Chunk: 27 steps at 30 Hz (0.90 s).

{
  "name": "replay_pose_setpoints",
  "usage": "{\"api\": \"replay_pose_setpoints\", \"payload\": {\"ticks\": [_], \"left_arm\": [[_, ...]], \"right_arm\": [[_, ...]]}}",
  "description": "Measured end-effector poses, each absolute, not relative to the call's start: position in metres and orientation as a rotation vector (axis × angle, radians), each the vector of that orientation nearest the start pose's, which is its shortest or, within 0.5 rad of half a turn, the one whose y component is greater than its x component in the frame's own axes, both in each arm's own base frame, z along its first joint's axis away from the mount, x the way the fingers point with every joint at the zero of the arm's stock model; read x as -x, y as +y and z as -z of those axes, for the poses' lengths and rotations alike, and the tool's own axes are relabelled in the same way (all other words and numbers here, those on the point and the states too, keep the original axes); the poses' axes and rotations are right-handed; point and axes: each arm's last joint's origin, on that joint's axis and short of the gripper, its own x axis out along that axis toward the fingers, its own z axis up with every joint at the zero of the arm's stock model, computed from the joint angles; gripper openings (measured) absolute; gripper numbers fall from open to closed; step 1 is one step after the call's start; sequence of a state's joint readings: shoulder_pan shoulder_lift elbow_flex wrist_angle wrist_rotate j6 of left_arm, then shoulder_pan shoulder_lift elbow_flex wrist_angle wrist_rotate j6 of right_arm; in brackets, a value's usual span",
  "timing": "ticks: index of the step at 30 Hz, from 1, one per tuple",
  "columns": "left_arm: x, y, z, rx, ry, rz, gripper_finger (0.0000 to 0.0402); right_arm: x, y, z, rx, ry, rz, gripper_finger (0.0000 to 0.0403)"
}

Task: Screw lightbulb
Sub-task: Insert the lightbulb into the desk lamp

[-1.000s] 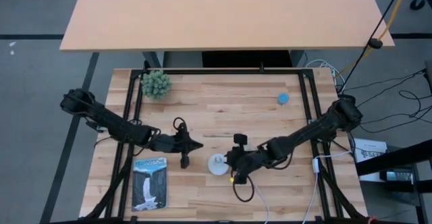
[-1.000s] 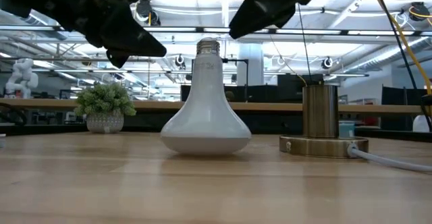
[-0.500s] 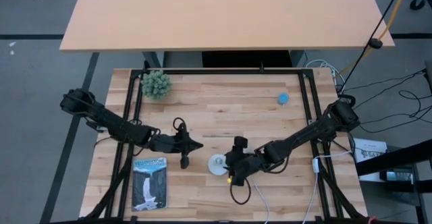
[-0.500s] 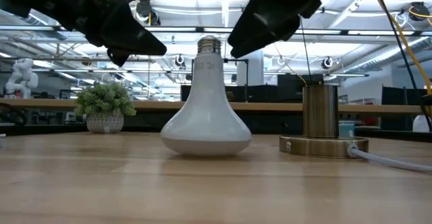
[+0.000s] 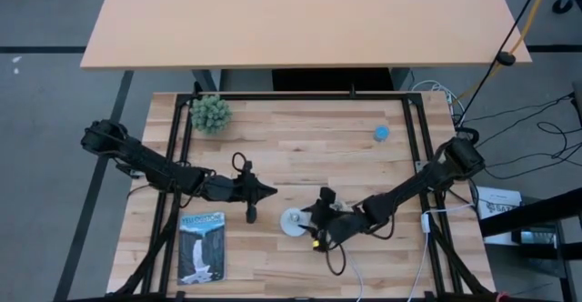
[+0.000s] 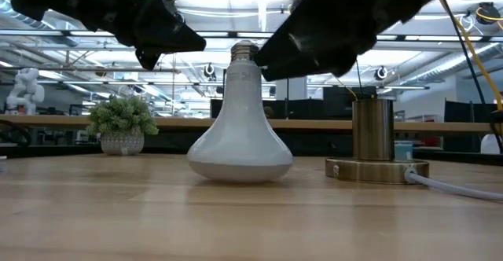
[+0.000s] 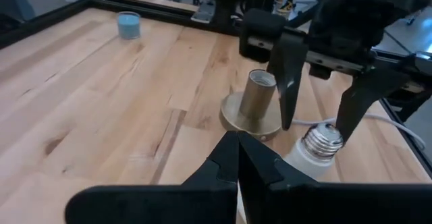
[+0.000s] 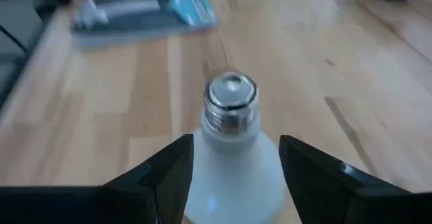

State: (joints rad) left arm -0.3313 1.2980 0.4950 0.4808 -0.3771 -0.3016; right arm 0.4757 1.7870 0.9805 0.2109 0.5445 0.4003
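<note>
R gripper (image 8: 233, 160) is spread wide, one dark finger (image 8: 169, 177) on each side of the neck of the small white cone-shaped lightbulb with grey screw base (image 8: 231, 126); the fingers straddle it w/ a gap showing on both sides, so no pinch. In the high view this gripper (image 5: 314, 220) sits over the bulb (image 5: 292, 221), near the middle of the wooden table's (image 5: 300, 147) front half. The bulb stands dome-down on the wood, screw base up (image 6: 240, 119).

Just beside the bulb, toward the table's right edge, stands the round brass socket disc w/ upright cylinder (image 6: 376, 147), its white cord (image 6: 460, 186) trailing off to the right.

L gripper (image 5: 264, 191) is pressed together, tip pointing at the bulb from the left side, near but apart from it; it holds nothing (image 7: 236, 160).

Further out: a booklet w/ waterfall cover (image 5: 201, 246) near the front-left corner, a small green potted plant (image 5: 210, 114) at the back-left corner, a small blue object (image 5: 381, 133) toward the back-right corner.
</note>
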Motion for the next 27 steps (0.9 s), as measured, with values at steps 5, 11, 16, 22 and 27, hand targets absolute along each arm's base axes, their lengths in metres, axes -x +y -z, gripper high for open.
{"api": "replay_pose_setpoints", "payload": {"ticks": [5,11,16,22,27], "left_arm": [[-0.242,-0.072,-0.193,0.188,0.292,-0.09,0.0],[-0.242,-0.072,-0.193,0.191,0.291,-0.091,0.0],[-0.242,-0.072,-0.193,0.192,0.289,-0.09,0.0],[-0.242,-0.072,-0.194,0.194,0.284,-0.09,0.0],[-0.242,-0.072,-0.194,0.194,0.281,-0.09,0.0]], "right_arm": [[-0.334,0.144,-0.167,-0.164,0.359,0.132,0.021],[-0.351,0.134,-0.15,-0.187,0.398,0.1,0.021],[-0.368,0.131,-0.146,-0.128,0.347,0.093,0.021],[-0.379,0.121,-0.141,-0.09,0.361,0.094,0.0131],[-0.372,0.121,-0.164,-0.024,0.366,0.072,0.0128]]}}
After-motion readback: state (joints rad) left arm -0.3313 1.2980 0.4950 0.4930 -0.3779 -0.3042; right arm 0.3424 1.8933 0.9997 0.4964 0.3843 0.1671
